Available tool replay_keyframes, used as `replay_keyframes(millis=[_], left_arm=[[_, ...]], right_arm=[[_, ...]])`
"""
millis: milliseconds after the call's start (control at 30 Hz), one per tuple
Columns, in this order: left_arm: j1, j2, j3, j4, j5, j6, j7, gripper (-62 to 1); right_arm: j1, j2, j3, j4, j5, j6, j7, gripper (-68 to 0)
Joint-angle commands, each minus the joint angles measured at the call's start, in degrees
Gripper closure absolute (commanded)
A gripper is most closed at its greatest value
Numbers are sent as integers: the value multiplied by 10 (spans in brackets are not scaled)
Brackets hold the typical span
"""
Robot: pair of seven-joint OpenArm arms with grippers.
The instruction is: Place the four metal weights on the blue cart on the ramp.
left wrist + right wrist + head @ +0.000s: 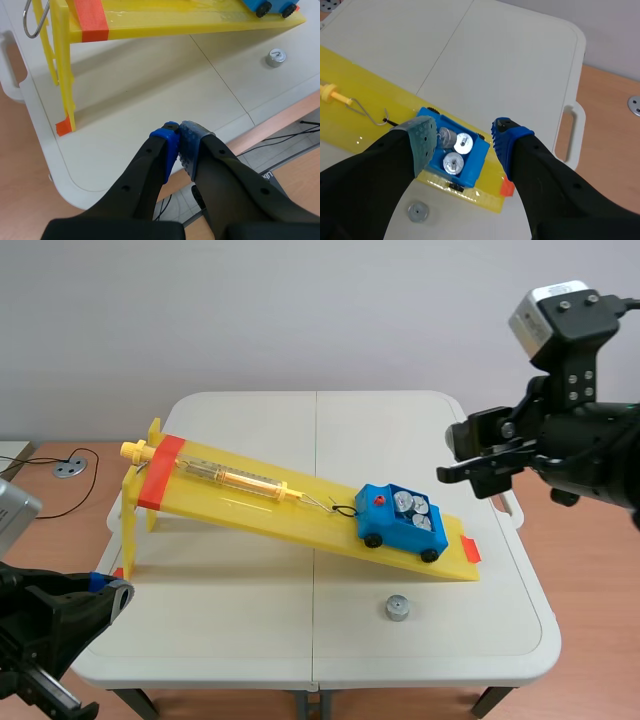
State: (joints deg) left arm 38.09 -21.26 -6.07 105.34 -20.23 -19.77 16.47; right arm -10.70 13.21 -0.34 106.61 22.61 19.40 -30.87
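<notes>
A blue cart (398,521) sits low on the yellow ramp (250,502), hooked to a spring scale (235,478). Three metal weights (412,508) lie in the cart. One more weight (398,608) stands on the table in front of the ramp's low end. My right gripper (478,468) hangs open in the air, right of the cart. In the right wrist view, this gripper (463,131) is above the cart (476,159), and the loose weight (417,211) lies beside it. My left gripper (179,141) is shut on nothing near the table's front left corner, far from the loose weight (275,57).
The white folding table (250,635) has a handle (570,131) on its right edge. The ramp's raised end stands on yellow legs (62,75) at the left. A round floor socket (69,468) and a cable lie beyond the table's left side.
</notes>
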Motion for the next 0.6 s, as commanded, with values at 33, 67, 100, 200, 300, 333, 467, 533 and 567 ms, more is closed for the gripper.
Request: replay_keyframes(millis=[33, 67, 100, 200, 300, 333, 467, 533, 567], left_arm=[[-11, 4, -9, 40, -40, -15, -49, -38], [-11, 4, -9, 40, -40, -15, -49, -38], [-11, 4, -9, 40, -40, -15, -49, -38], [-11, 4, -9, 40, -40, -15, -49, -38], [-11, 4, -9, 40, -40, -15, -49, -38], [-11, 4, -9, 40, -40, -15, -49, -38], [-12, 4, -9, 40, -40, -15, -49, -38], [-12, 4, -9, 40, -40, -15, -49, -38], [-12, 4, -9, 40, -40, -15, -49, -38]], right_arm=[[-13, 43, 31, 70, 63, 29, 41, -279], [-24, 49, 39, 77, 71, 35, 37, -279], [-36, 55, 46, 83, 80, 40, 32, -284], [-65, 68, 62, 96, 94, 47, 19, -295], [-89, 69, 66, 96, 94, 47, 19, -295], [-97, 68, 65, 95, 94, 47, 22, -295], [-108, 52, 47, 71, 80, 47, 41, -295], [-105, 41, 33, 49, 60, 47, 64, -295], [-103, 35, 24, 36, 53, 47, 71, -295]])
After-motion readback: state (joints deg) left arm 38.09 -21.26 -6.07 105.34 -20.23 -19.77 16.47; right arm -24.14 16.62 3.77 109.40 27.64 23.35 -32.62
